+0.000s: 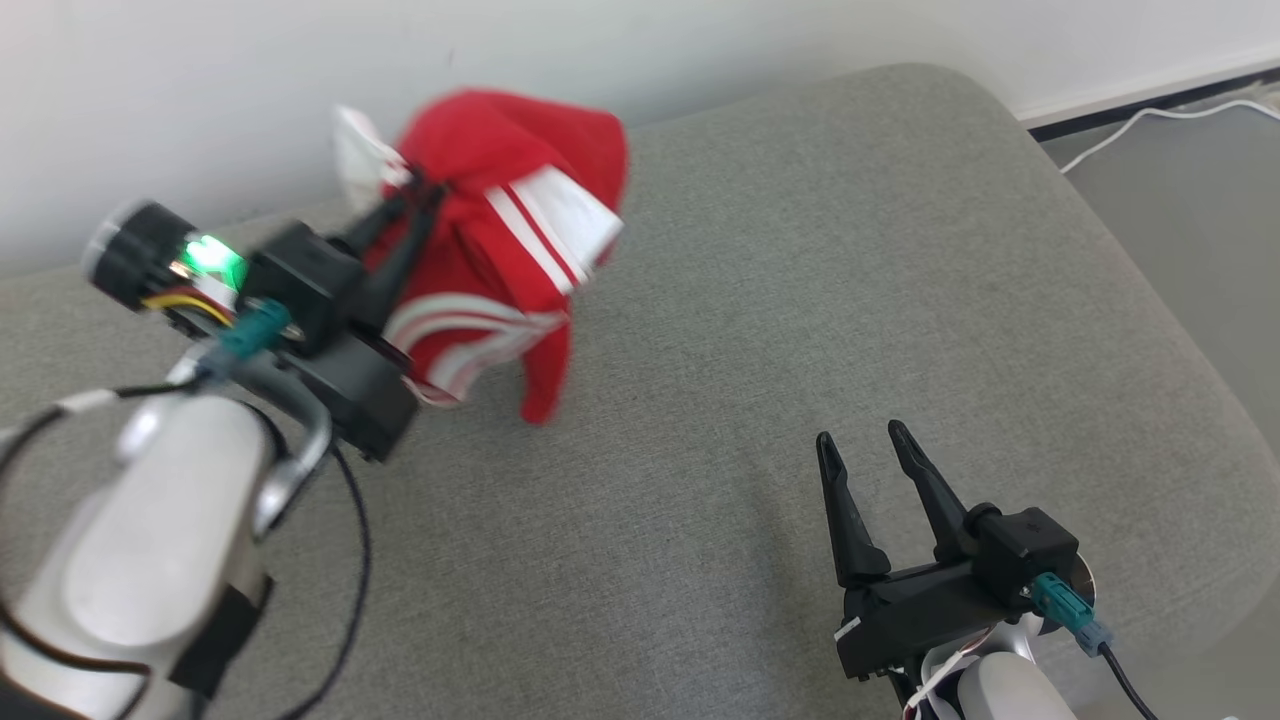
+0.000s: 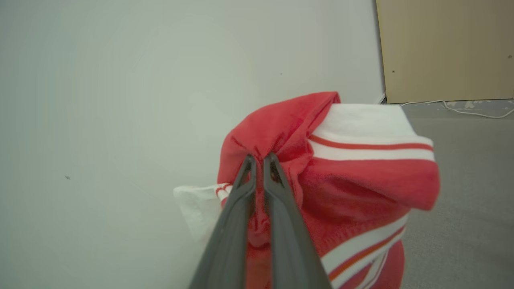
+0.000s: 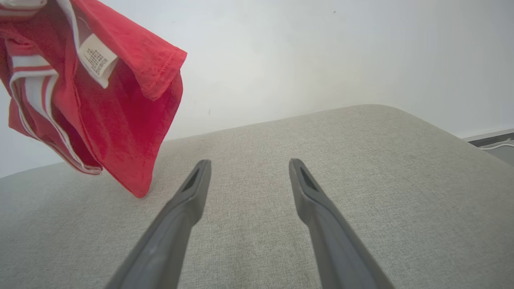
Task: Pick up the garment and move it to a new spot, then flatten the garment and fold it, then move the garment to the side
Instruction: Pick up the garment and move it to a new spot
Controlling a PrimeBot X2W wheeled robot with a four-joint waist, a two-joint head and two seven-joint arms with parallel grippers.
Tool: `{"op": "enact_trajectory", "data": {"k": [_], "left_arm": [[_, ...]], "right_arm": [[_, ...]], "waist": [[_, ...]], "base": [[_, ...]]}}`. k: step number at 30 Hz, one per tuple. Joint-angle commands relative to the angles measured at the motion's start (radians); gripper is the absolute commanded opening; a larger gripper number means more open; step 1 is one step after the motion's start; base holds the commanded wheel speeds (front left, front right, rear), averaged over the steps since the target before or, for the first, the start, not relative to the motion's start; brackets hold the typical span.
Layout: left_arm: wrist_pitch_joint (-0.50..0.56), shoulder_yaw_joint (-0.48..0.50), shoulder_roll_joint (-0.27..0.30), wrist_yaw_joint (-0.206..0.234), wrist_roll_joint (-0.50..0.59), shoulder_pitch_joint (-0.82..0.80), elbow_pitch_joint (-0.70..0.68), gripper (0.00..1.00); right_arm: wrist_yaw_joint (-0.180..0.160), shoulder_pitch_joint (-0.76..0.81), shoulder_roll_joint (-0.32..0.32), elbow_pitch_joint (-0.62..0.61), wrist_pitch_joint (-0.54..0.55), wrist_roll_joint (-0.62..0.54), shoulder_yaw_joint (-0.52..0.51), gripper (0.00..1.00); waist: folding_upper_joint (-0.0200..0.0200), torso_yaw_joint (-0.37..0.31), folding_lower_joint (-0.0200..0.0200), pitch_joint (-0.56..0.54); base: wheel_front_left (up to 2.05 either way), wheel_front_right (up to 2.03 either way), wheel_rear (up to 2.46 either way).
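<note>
As seen from the head, the garment (image 1: pixel 500 250) is held bunched over the cushion (image 1: pixel 800 300), pinched at its top by the closed left gripper (image 1: pixel 425 190); the right gripper (image 1: pixel 860 435) is spread wide, empty, well apart. Left wrist: red cloth is clamped between the tips. Right wrist: garment is hung up-left of the fingers (image 3: pixel 188 196), untouched.

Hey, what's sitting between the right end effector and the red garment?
Nothing sits there: the stretch between the right end effector and the red garment is bare grey cushion, as the head view and right wrist view both show.
</note>
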Motion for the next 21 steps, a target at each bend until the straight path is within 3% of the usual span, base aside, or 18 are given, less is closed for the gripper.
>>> {"op": "enact_trajectory", "data": {"k": [1, 18, 19, 21], "left_arm": [[-0.006, -0.013, -0.007, -0.002, -0.009, 0.023, 0.01, 0.0], [-0.194, -0.122, -0.154, 0.017, -0.041, 0.159, 0.346, 0.0], [-0.204, -0.123, -0.161, 0.019, -0.043, 0.161, 0.364, 0.2], [-0.222, -0.121, -0.178, 0.024, -0.051, 0.163, 0.383, 0.99]], "right_arm": [[0.0, 0.006, 0.002, -0.005, -0.003, 0.006, 0.0, 1.0], [0.001, -0.003, 0.002, -0.01, -0.003, 0.001, 0.0, 1.0], [0.0, -0.003, 0.001, -0.009, -0.003, 0.002, 0.0, 1.0], [0.0, 0.002, 0.001, -0.008, -0.003, 0.0, -0.004, 1.0]], "waist": [[0.0001, -0.008, 0.0001, 0.004], [0.0001, 0.035, 0.0001, 0.021], [0.0001, 0.037, 0.0001, 0.021], [0.0001, 0.043, 0.0001, 0.018]], "base": [[0.0, 0.0, 0.0], [0.0, 0.0, 0.0], [0.0, 0.0, 0.0], [0.0, 0.0, 0.0]]}}
